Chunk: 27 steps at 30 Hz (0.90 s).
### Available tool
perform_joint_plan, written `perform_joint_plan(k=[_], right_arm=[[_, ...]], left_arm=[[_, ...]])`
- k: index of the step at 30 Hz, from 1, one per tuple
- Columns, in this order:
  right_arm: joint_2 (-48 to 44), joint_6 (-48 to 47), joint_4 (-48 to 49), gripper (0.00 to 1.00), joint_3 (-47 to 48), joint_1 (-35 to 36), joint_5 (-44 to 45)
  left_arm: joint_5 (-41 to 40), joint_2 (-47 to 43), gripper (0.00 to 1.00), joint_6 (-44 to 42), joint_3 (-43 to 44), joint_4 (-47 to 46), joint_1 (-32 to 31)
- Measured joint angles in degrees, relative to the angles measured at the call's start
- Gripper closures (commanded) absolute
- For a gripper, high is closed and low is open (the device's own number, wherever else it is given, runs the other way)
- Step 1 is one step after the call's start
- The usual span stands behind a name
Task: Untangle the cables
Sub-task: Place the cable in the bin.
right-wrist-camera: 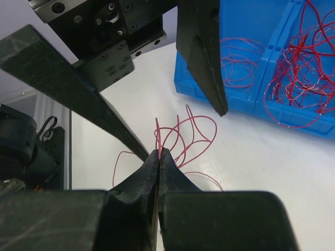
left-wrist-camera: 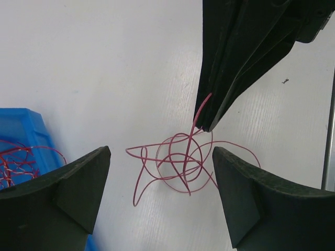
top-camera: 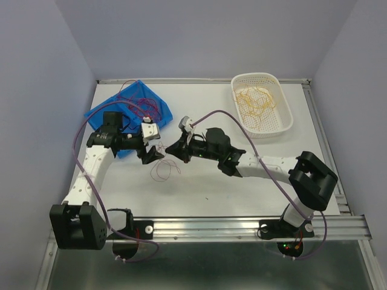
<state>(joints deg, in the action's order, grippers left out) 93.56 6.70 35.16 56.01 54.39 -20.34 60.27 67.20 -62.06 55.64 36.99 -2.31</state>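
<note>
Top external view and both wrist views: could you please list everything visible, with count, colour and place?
Loose tangle: one, red, in the air between the tools.
Red cables: many, red, in the blue bin.
Blue bin: one, blue, far left of the table.
Yellow cables: one bundle, yellow, in the white basket.
White basket: one, white, far right.
Table: one, white.
Left tool: one, black, open, straddling the tangle.
Right tool: one, black, shut on a strand of the tangle.
</note>
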Motion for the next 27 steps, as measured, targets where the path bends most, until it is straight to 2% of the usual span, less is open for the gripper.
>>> perform_joint_plan(k=[2, 3, 5, 6, 7, 8, 9, 12, 14, 18, 22, 27], right_arm=[[0.31, 0.2, 0.02, 1.0, 0.22, 0.0, -0.63], [0.33, 0.24, 0.04, 1.0, 0.22, 0.0, -0.9], [0.33, 0.46, 0.28, 0.97, 0.22, 0.0, -1.46], [0.33, 0.61, 0.52, 0.92, 0.22, 0.0, -1.73], [0.33, 0.68, 0.83, 0.81, 0.22, 0.0, -1.88], [0.33, 0.83, 1.05, 0.51, 0.22, 0.0, -1.9], [0.33, 0.85, 1.38, 0.4, 0.22, 0.0, -1.9], [0.31, 0.76, 1.77, 0.27, 0.22, 0.0, -0.61], [-0.17, 0.9, 1.84, 0.22, -0.17, 0.0, 3.06], [-3.76, 0.85, 2.62, 0.21, -3.63, 0.0, 10.4], [-8.24, 0.81, 3.15, 0.21, -6.71, 0.0, 18.27], [-11.13, 0.63, 4.76, 0.21, -8.96, -0.04, 24.35]], left_arm=[[-0.09, 0.26, 0.34, 0.46, 0.0, -0.5, -1.14], [-0.17, 0.57, 0.55, 0.85, 0.0, -0.79, -1.79], [-0.31, 1.27, 0.74, 1.33, 0.0, -1.03, -2.8], [-0.46, 1.95, 0.97, 1.57, 0.0, -1.29, -3.34], [-0.5, 2.6, 1.0, 1.64, 0.04, -1.33, -3.76], [-0.55, 3.34, 1.0, 1.75, 0.11, -1.31, -4.04], [-0.63, 4.02, 1.0, 1.9, 0.26, -1.22, -4.15], [-2.45, 4.66, 1.0, 4.9, 0.37, -2.6, -4.26], [-7.54, 3.91, 1.0, 9.35, 0.31, -6.03, -4.33], [-17.03, 0.24, 1.0, 15.52, 0.28, -11.26, -3.85], [-25.38, -5.92, 1.0, 19.06, 1.07, -12.24, -0.9], [-39.82, -9.51, 1.0, 20.61, 9.53, -13.44, 0.98]])
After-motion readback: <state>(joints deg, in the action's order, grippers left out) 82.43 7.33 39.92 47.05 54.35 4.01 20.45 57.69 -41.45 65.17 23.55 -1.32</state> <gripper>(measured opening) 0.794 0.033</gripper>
